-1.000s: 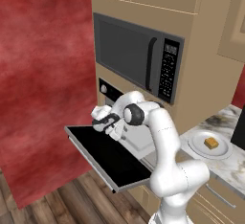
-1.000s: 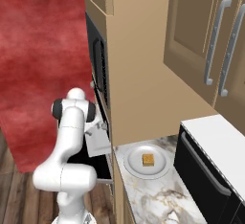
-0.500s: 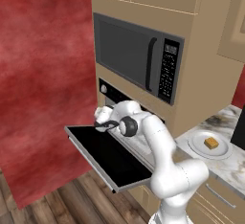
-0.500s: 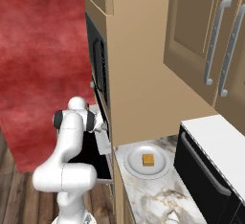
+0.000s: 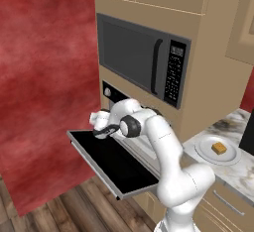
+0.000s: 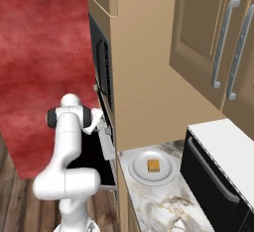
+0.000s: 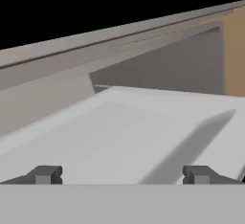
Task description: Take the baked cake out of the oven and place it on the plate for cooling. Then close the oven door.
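The baked cake (image 5: 219, 148), a small golden-brown block, lies on the round pale plate (image 5: 204, 152) on the marble counter at the right; in the right base view the cake (image 6: 154, 165) sits mid-plate (image 6: 139, 172). The oven (image 5: 115, 95) stands under the microwave, and its dark glass oven door (image 5: 106, 161) hangs open and flat. My gripper (image 5: 106, 131) hovers just above the door's hinge end, at the oven mouth, open and empty. In the hand view its fingertips (image 7: 45, 174) stand wide apart before the pale oven tray (image 7: 143, 132).
A dark grey microwave (image 5: 141, 60) sits right above the oven. A red wall (image 5: 44, 77) closes the left side. A black appliance (image 6: 218, 176) stands on the counter beside the plate. Wood floor (image 5: 59, 211) lies under the door.
The hand and elbow have sunk a little towards the open oven door. The jaws have stayed open. Cake and plate have not moved.
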### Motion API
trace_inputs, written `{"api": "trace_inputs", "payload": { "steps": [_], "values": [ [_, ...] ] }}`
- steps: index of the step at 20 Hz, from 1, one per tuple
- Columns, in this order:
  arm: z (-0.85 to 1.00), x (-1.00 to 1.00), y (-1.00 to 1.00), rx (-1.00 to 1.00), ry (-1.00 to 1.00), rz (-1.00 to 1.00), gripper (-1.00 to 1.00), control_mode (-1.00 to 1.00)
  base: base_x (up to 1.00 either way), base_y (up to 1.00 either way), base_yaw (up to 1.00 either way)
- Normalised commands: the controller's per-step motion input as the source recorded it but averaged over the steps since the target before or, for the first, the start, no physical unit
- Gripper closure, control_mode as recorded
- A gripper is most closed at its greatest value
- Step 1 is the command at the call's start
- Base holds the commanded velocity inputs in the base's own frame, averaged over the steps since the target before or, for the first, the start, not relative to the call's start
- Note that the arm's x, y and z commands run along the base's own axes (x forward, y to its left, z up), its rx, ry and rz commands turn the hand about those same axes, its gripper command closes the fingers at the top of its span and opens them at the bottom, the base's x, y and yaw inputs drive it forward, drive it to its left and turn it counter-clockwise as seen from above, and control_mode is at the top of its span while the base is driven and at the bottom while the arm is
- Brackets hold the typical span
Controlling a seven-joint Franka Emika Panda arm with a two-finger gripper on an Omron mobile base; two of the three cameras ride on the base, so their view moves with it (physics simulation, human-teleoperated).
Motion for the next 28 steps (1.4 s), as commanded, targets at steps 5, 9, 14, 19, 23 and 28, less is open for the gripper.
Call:
{"api": "trace_inputs", "payload": {
  "steps": [5, 9, 14, 19, 23, 28],
  "values": [
    [1.0, -1.0, 0.48, 0.22, 0.21, 0.3, -1.0, -1.0, 0.0, 0.0, 0.0],
    [1.0, -1.0, 0.59, 0.24, 0.32, 0.29, -1.0, -1.0, 0.0, 0.0, 0.0],
    [0.88, -1.0, 0.77, 0.25, 0.33, 0.27, -1.0, -1.0, 0.0, 0.0, 0.0],
    [0.68, -1.0, 0.83, 0.22, 0.27, 0.21, -1.0, -1.0, 0.0, 0.0, 0.0],
    [0.13, -0.44, 0.64, 0.13, 0.21, 0.15, -1.0, -1.0, 0.0, 0.0, 0.0],
    [-0.55, 0.0, 0.57, -0.01, 0.12, 0.15, -1.0, -1.0, 0.0, 0.0, 0.0]
  ]
}}
